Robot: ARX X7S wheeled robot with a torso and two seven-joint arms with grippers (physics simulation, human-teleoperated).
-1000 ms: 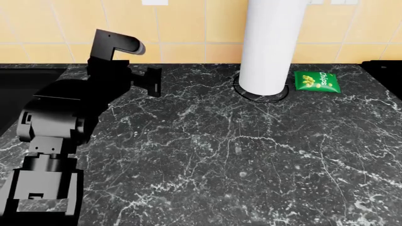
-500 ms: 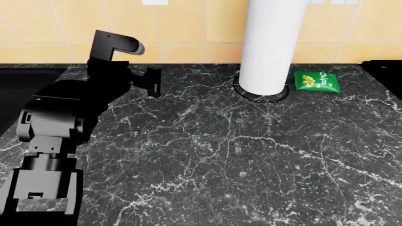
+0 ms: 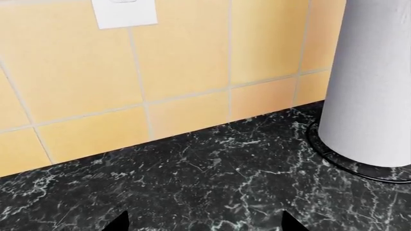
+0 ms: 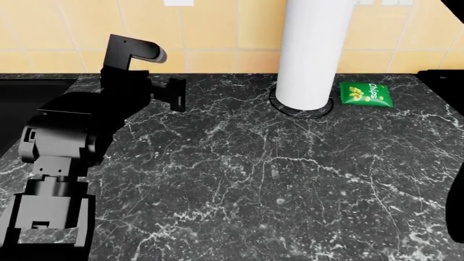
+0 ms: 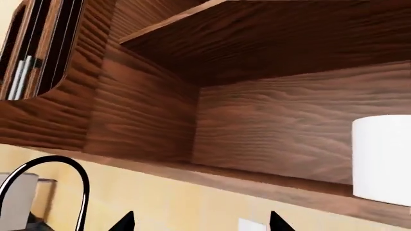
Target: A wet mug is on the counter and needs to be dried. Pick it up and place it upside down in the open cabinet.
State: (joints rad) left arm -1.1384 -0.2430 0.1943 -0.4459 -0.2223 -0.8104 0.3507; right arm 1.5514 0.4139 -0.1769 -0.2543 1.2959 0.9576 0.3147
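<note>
The mug (image 5: 382, 159), plain and white, stands on the shelf of the open wooden cabinet (image 5: 257, 120) in the right wrist view, cut off by the frame edge. I cannot tell which way up it is. My right gripper (image 5: 200, 222) is open and empty, apart from the mug and below the shelf, in front of the tiled wall. My left gripper (image 3: 204, 224) is open and empty over the black marble counter (image 3: 192, 183) near the wall. It shows in the head view (image 4: 176, 93) at the counter's (image 4: 254, 174) back left. The mug is out of the head view.
A tall white paper towel roll (image 4: 313, 49) stands on a ring base at the back, also in the left wrist view (image 3: 372, 86). A green chips bag (image 4: 366, 94) lies to its right. A sink (image 4: 22, 103) lies at the left. A black faucet arch (image 5: 45, 166) rises below the cabinet.
Dark parts of my right arm have come into the head view at its top right corner and lower right edge. The left arm has not moved.
</note>
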